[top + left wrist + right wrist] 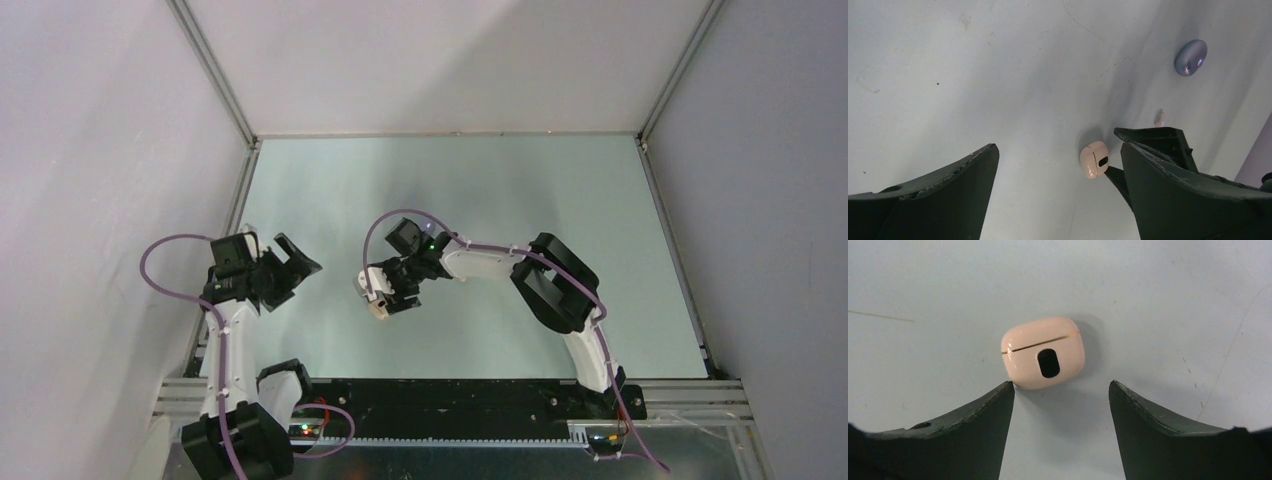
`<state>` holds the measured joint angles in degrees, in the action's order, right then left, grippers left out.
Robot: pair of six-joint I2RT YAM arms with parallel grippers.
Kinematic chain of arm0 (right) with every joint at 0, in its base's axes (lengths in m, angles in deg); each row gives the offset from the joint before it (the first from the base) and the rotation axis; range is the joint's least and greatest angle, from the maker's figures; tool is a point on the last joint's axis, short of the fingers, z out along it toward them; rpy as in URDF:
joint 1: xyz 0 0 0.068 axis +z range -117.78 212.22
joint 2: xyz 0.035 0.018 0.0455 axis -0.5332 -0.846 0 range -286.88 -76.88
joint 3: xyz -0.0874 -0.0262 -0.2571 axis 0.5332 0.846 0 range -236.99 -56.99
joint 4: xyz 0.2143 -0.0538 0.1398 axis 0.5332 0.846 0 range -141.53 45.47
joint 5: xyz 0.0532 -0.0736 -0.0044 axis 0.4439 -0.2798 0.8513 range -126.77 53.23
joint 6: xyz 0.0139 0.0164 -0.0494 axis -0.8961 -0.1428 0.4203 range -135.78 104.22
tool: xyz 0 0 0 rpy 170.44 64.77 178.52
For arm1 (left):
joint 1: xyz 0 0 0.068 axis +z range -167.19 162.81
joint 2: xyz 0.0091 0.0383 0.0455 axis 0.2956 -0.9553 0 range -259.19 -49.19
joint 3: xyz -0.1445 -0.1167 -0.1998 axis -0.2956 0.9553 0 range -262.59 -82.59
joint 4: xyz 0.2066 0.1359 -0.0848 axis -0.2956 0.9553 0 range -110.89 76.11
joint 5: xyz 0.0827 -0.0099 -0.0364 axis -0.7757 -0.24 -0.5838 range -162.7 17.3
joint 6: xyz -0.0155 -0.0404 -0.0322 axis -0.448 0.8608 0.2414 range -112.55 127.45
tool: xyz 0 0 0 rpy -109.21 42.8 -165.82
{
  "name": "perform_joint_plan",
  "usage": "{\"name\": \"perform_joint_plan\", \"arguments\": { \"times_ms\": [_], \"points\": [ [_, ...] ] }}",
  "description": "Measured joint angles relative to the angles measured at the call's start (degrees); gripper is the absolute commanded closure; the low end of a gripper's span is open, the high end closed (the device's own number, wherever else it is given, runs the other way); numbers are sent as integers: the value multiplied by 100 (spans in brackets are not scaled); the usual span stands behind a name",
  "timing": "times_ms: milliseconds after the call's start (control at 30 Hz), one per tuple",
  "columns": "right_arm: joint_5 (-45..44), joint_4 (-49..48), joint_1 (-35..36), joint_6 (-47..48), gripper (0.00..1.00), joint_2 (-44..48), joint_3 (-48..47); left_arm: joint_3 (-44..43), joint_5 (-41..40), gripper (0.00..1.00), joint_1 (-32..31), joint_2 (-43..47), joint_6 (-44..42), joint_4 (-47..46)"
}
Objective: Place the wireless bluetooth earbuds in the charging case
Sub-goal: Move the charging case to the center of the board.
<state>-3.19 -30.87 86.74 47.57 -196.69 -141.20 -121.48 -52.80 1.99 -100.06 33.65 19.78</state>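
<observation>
Top cam's looking down from above and behind, far out. Both wrist cams are facing the table, R closest, both catching the cream case.

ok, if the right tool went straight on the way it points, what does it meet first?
The closed cream case, lying on the table just ahead of the open right tool, slightly off-centre. Depth is unclear; one fingertip might touch it first.

Robot lab cell: plain white walls, aluminium frame rails (boxed in), pale table.
</observation>
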Motion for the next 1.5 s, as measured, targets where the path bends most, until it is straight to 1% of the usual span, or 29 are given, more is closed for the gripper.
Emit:
{"name": "perform_joint_plan", "arguments": {
  "times_ms": [333, 567, 733, 867, 1000, 1133, 1233, 1367, 1500],
  "points": [
    [243, -557, 286, -251, 23, -203, -22, 76, 7, 3, 13, 133, 107, -74],
    [297, -787, 378, -328, 21, -424, -299, 131, 9, 3, 13, 219, 149, -83],
    [310, -446, 374, -160, 22, -439, -485, 142, 42, 3, 13, 221, 201, -127],
    [214, -160, 330, -221, 22, -439, -629, 184, 92, 3, 15, 227, 245, -199],
    [24, 17, 262, -525, 22, -439, -704, 184, 142, 4, 28, 225, 256, -249],
    [-133, 98, 216, -1005, 25, -439, -723, 184, 173, 5, 42, 205, 306, -264],
    [-197, 168, 195, -1386, 25, -439, -723, 184, 197, 6, 48, 201, 348, -291],
    [-225, 267, 212, -1598, 23, -439, -761, 184, 247, 6, 50, 201, 380, -291],
    [-210, 372, 245, -1596, 25, -455, -859, 184, 293, 7, 50, 201, 385, -297]
  ]
}}
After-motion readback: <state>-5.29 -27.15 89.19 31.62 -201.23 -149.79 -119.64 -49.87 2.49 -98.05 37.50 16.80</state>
